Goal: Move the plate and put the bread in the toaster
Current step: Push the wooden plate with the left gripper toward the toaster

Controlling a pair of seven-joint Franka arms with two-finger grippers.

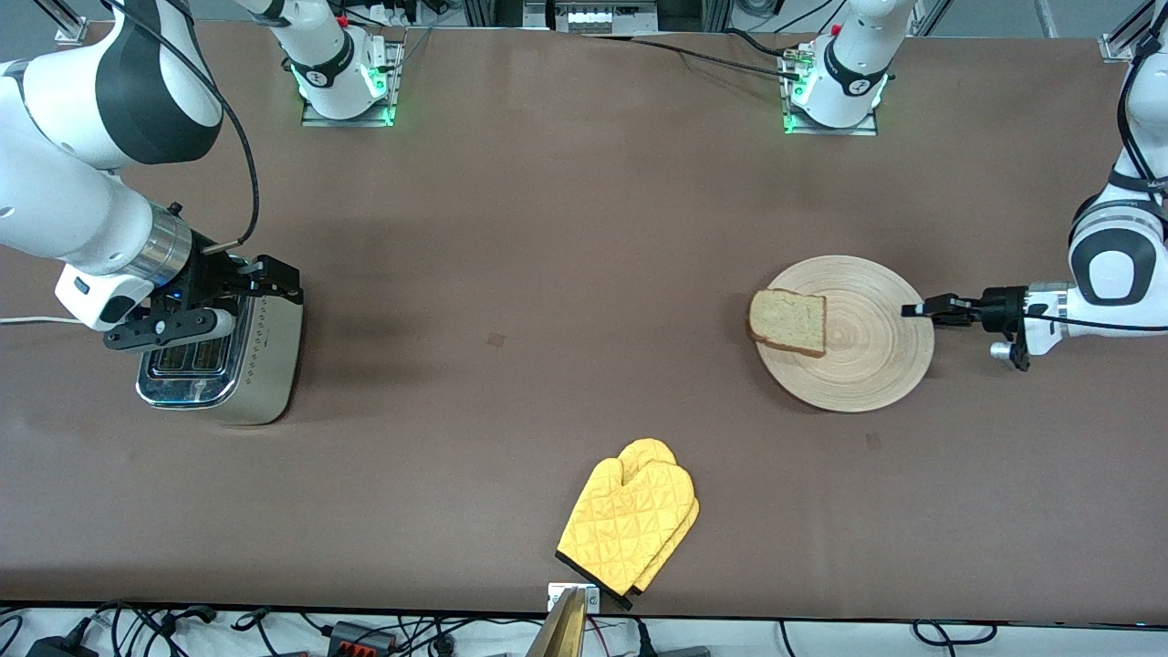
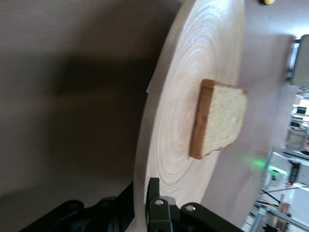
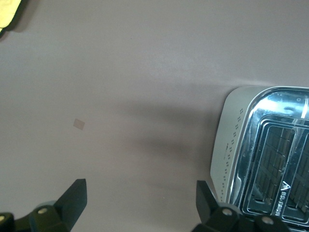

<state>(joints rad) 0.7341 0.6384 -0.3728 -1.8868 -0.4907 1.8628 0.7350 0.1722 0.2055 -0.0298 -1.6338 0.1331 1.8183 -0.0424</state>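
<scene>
One claw point(image 2: 145, 212) astride plate point(image 2: 193, 96) rim

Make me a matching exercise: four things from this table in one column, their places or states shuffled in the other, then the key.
1. bread
2. plate
3. oven mitts
4. right tool

A. open, over the toaster
B. rim held by the left tool
C. lying on the plate
D. on the table, nearest the front camera

Pairs: 1-C, 2-B, 3-D, 4-A
</scene>
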